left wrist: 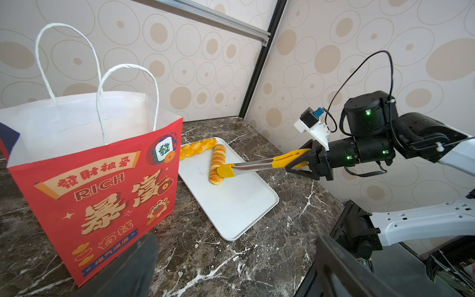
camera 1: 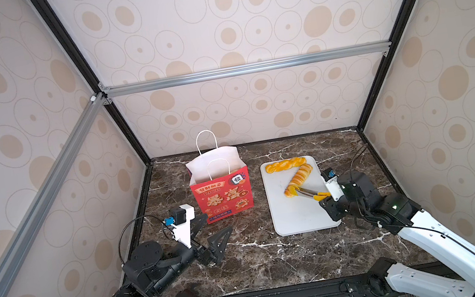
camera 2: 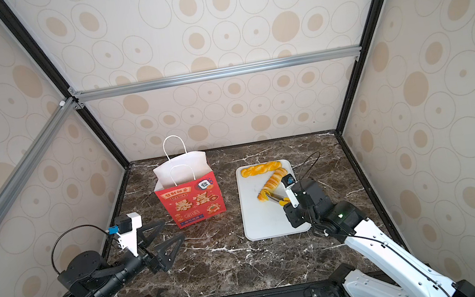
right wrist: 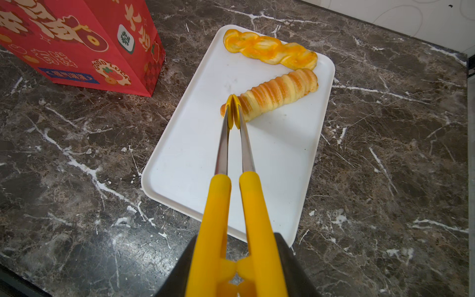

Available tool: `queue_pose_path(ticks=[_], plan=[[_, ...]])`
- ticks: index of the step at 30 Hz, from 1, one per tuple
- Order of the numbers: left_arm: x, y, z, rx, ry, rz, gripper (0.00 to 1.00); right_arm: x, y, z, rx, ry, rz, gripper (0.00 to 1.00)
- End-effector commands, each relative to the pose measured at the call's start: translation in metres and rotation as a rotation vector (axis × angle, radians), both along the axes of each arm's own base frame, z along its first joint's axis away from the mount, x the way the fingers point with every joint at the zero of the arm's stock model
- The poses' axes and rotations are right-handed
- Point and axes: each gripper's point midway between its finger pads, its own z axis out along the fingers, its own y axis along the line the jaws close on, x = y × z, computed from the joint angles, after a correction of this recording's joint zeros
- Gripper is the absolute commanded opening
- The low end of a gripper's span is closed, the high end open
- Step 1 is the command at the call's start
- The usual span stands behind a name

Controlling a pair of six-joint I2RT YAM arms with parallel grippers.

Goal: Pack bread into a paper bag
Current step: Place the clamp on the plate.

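Right gripper (left wrist: 300, 160) clamps tongs (right wrist: 222, 144) at stick's (right wrist: 280, 92) near end; pinching mid-length looks steadier. Bag (camera 1: 221, 197) nine o'clock; left gripper (camera 1: 219, 222) agape.

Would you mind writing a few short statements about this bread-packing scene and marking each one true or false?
1. The braided stick and the ridged stick both lie on the white tray. True.
2. The right gripper holds the tongs. True.
3. The tongs' tips are at the braided stick. False: they are at the near end of the ridged stick.
4. The paper bag lies on its side. False: it stands upright with its mouth open, beside the tray.
5. The left gripper grips a bag handle. False: it is open and holds nothing.
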Motion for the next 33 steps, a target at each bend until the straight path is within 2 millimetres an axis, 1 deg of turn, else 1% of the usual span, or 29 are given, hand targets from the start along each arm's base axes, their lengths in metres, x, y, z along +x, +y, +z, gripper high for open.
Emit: queue_pose_path(ticks=[1,6,7,9,11,14,18,25,27,30,32,33], plan=[[-0.001,0.000,0.008,-0.022,-0.022,-0.001,0.98,-0.002,0.005,0.021,0.059,-0.035,0.020,0.32],[-0.001,0.001,0.008,-0.021,-0.021,0.000,0.99,-0.013,0.011,0.042,0.152,-0.078,0.067,0.32],[-0.001,0.000,0.008,-0.021,-0.021,-0.002,0.98,-0.013,0.013,0.042,0.169,-0.091,0.069,0.32],[-0.001,0.000,0.008,-0.022,-0.021,-0.004,0.98,-0.012,0.014,0.036,0.182,-0.083,0.058,0.31],[-0.001,0.000,0.008,-0.022,-0.021,-0.002,0.99,-0.010,0.020,0.021,0.193,-0.034,0.052,0.29],[-0.001,0.001,0.008,-0.023,-0.021,-0.002,0.99,-0.010,0.032,-0.013,0.211,0.058,0.055,0.27],[-0.001,0.000,0.008,-0.023,-0.020,-0.005,0.99,-0.010,0.033,-0.053,0.186,0.152,0.023,0.27],[0.000,-0.001,0.007,-0.019,-0.016,-0.008,0.99,-0.026,0.025,-0.094,0.082,0.326,0.006,0.34],[0.000,-0.001,0.007,-0.019,-0.016,-0.007,0.98,-0.031,0.021,-0.110,0.026,0.396,-0.002,0.36],[0.000,-0.001,0.007,-0.019,-0.017,-0.008,0.98,-0.040,0.021,-0.138,-0.050,0.519,0.015,0.38],[0.000,-0.001,0.007,-0.020,-0.016,-0.006,0.99,-0.042,0.024,-0.151,-0.080,0.570,0.022,0.38],[0.000,-0.001,0.006,-0.020,-0.015,-0.006,0.99,-0.043,0.027,-0.155,-0.079,0.579,0.036,0.41]])
